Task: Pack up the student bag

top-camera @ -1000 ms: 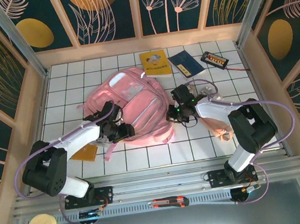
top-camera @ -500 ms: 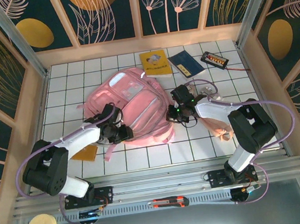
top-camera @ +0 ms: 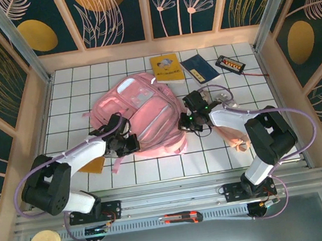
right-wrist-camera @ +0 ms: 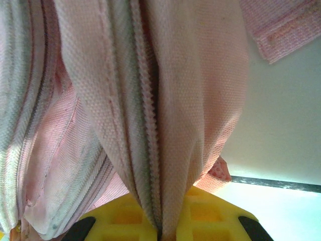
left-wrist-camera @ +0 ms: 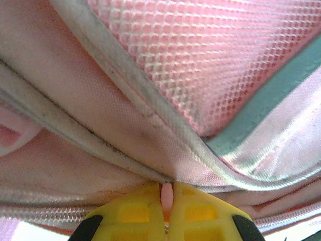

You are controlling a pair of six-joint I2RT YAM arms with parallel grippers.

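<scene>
White tiled table [top-camera: 155, 170], floral panels behind. Pink bag [top-camera: 141, 105] lies between both grippers. Left gripper [top-camera: 131, 146] is pinched on a seam fold at the bag's near-left edge. Right gripper [top-camera: 185, 125] is clamped on zipper fabric at its right edge. Yellow book [top-camera: 166, 68] and blue book [top-camera: 200, 68] sit beyond the right gripper, cover print unreadable.

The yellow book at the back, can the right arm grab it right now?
Probably not yet: the right gripper is shut on the student bag and must let go before reaching the yellow book.
</scene>
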